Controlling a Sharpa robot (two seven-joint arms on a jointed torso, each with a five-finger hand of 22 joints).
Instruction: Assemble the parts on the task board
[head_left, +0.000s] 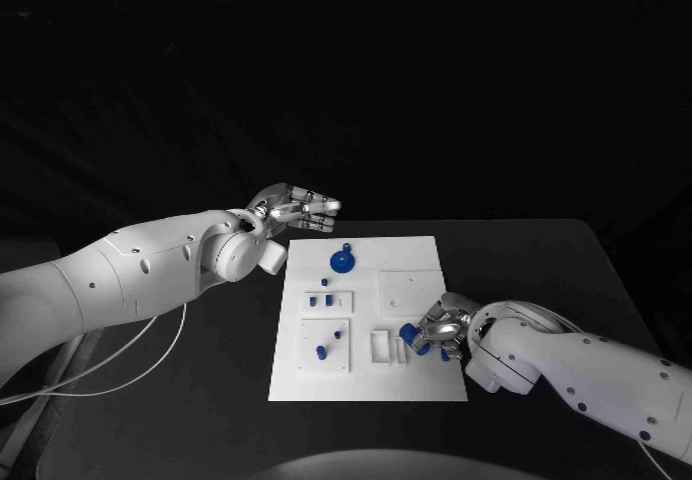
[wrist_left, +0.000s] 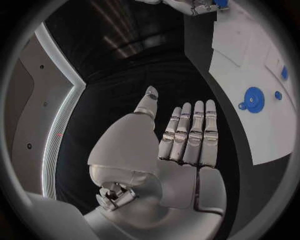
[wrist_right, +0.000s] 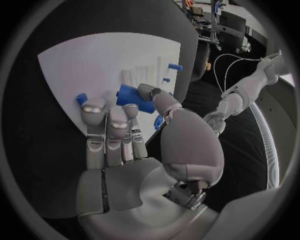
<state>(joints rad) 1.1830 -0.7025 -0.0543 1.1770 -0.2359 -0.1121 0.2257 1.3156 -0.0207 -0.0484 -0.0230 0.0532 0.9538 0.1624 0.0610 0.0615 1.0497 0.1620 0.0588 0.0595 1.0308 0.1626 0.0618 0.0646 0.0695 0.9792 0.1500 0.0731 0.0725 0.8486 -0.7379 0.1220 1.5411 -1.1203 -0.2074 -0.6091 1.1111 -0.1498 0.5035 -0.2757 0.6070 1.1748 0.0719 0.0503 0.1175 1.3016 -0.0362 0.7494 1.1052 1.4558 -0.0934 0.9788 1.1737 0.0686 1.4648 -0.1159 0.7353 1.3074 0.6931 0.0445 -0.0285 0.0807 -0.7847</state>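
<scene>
my right robot hand has a blue part pinched between thumb and fingertips, the other fingers lying close together and bent beside it; from the head camera that hand sits over the near right area of the task board, fingers pointing in toward the board's middle. i can't make out the part's shape, since the fingers cover much of it, and a second small blue piece peeks out beside the fingertips, touching or just apart i can't tell. my left robot hand holds nothing: fingers straight and side by side, thumb set apart, palm flat, hovering above the dark desk just off the board's far left corner. the left arm comes in low and bends up at the wrist. on the board i see a round blue disc near the far end and several small blue parts along the left side, too small to tell apart. a white cable trails over the desk under the left arm.
</scene>
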